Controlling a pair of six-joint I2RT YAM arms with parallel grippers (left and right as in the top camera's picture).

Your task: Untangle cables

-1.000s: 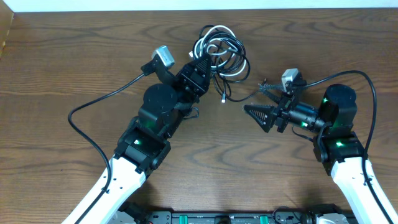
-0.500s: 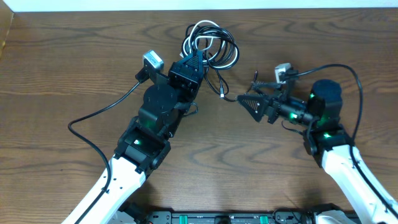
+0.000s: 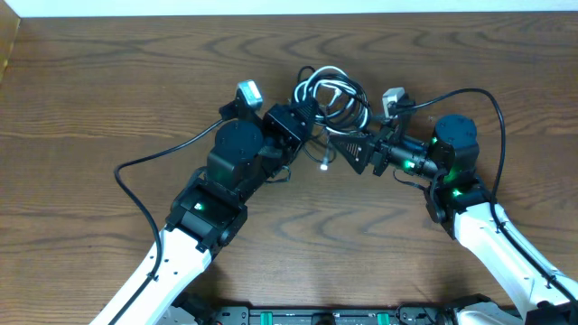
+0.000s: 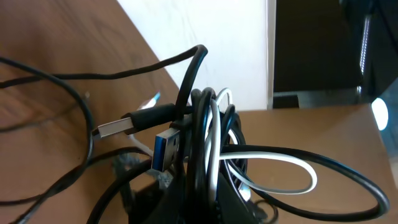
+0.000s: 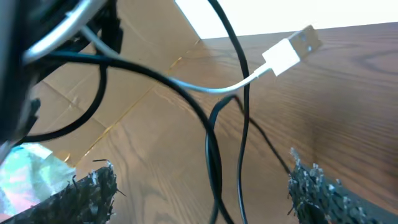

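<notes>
**Item: cables** [image 3: 332, 90]. A coil of thin black cords with one white cable [image 3: 318, 87] wound through it. It is at the far middle of the counter [image 3: 90, 108], between the two arms. In the left wrist view the strands stand bunched and upright, and two plug ends jut from the bundle: a blue-tongued plug [image 4: 165, 149] and a silver plug [image 4: 115, 127].

**Loose ends.** A white plug [image 5: 289, 50] hangs free on its lead in the right wrist view. Two black strands droop below it, crossing each other.

**Left gripper** [image 3: 305, 113]. Closed tight at the near-left edge of the coil. It appears to pinch several black strands at once, though the contact itself is hidden under the bundle.

**Right gripper** [image 3: 343, 144]. Spread wide and holding nothing. Its fingers [image 5: 93, 190] flank the drooping black strands without touching them.

**Risks, as judged.**
- Closing the right gripper here could catch both crossed strands rather than one, and pulling them would tighten the knot.
- Because the left gripper holds a bunch of strands, a hard tug from the right could drag the whole coil or slip it free.
- A plug end may snag inside a loop and jam.
- The arms are close together, so a short reach could bring the fingers into contact.
</notes>
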